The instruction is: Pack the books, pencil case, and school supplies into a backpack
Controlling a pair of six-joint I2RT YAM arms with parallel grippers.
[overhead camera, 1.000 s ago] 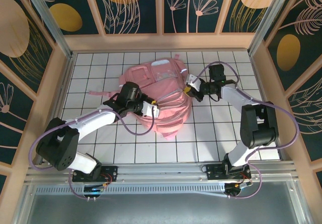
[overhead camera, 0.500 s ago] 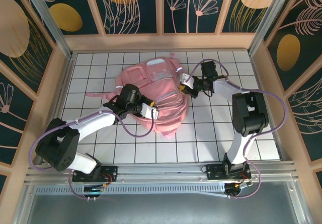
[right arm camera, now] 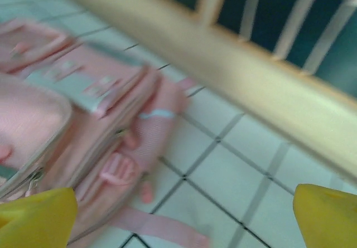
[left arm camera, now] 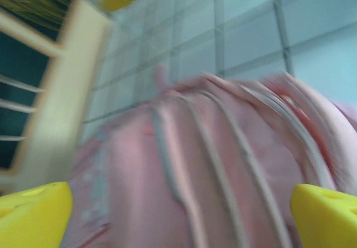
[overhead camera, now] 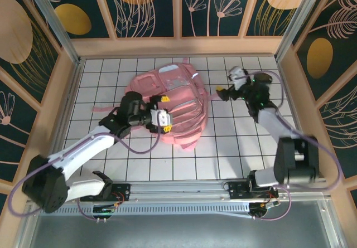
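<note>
Right end effector [overhead camera: 221, 95] pulled off backpack [overhead camera: 184, 92] — now beside it, jaws apart.

I see the backpack [overhead camera: 184, 95] centre frame on the table [overhead camera: 106, 69]; left gripper [overhead camera: 163, 110] over its left part, right gripper [overhead camera: 222, 94] just beside its right edge.

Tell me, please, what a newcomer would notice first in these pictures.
The big pink backpack lying in the middle of the white-tiled table draws the eye first. The left gripper is open over its near left part, and the right gripper is open just off its right edge.
</note>
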